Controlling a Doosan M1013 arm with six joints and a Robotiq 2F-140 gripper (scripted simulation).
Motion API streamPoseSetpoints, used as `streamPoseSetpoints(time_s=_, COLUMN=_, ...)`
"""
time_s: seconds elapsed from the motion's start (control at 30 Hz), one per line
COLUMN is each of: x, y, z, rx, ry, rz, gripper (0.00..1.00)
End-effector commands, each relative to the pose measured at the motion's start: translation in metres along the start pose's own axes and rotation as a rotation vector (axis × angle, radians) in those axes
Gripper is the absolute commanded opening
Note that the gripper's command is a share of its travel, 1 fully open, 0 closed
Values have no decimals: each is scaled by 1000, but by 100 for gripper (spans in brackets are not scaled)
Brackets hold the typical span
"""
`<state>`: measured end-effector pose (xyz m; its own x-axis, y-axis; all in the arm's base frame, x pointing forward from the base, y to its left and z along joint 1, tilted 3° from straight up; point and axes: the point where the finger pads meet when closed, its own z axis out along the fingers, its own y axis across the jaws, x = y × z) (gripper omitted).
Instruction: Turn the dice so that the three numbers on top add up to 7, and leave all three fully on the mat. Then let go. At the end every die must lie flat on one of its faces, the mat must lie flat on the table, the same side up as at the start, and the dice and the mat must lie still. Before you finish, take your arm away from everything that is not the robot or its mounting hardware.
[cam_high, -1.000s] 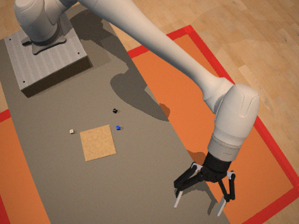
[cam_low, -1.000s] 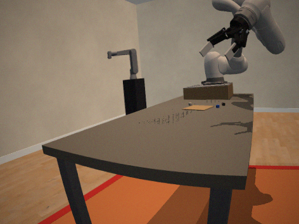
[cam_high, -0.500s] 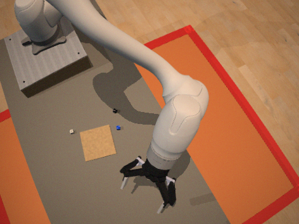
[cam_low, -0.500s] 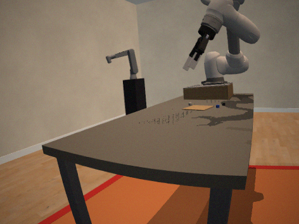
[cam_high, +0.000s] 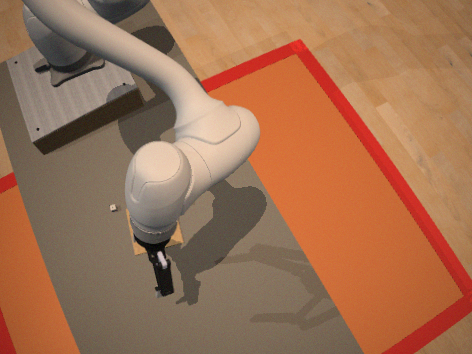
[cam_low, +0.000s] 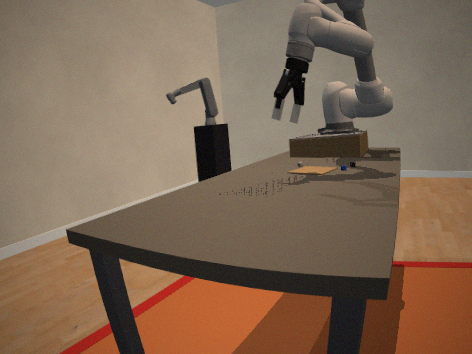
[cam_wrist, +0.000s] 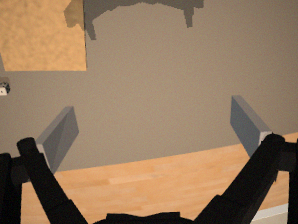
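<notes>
The tan mat lies flat on the grey table. In the top view my arm covers most of it, and only its edges show. A white die sits on the table just beside the mat, off it; it also shows in the exterior view and at the wrist view's left edge. A blue die and a black die sit on the table past the mat's other side. My gripper hangs high above the table, open and empty, in front of the mat.
The robot's base block stands at the table's far end. A second small arm on a black pedestal stands beyond the table's left side. The table's long edge and the wooden floor show under my fingers.
</notes>
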<state>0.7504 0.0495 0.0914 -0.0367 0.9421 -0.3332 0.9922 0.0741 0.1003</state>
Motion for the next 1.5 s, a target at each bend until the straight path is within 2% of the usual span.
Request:
streamPoseSetpoints(time_s=0.0, x=-20, y=-54, z=7, rx=37, ry=66, rz=157, gripper=100)
streamPoseSetpoints(time_s=0.1, x=-21, y=-57, z=8, rx=40, ry=69, rz=165, gripper=100)
streamPoseSetpoints(time_s=0.13, x=-30, y=-99, z=13, rx=77, ry=113, rz=293, gripper=100)
streamPoseSetpoints(time_s=0.17, x=-30, y=-99, z=13, rx=77, ry=113, rz=293, gripper=100)
streamPoseSetpoints(time_s=0.43, x=-43, y=-211, z=21, rx=180, ry=217, rz=652, gripper=100)
streamPoseSetpoints(time_s=0.5, x=-43, y=-231, z=22, rx=199, ry=233, rz=717, gripper=100)
streamPoseSetpoints(time_s=1.0, x=-43, y=-234, z=22, rx=202, ry=235, rz=728, gripper=100)
streamPoseSetpoints(time_s=1.2, x=-41, y=-235, z=28, rx=204, ry=234, rz=728, gripper=100)
streamPoseSetpoints(time_s=1.47, x=-27, y=-240, z=79, rx=204, ry=234, rz=728, gripper=100)
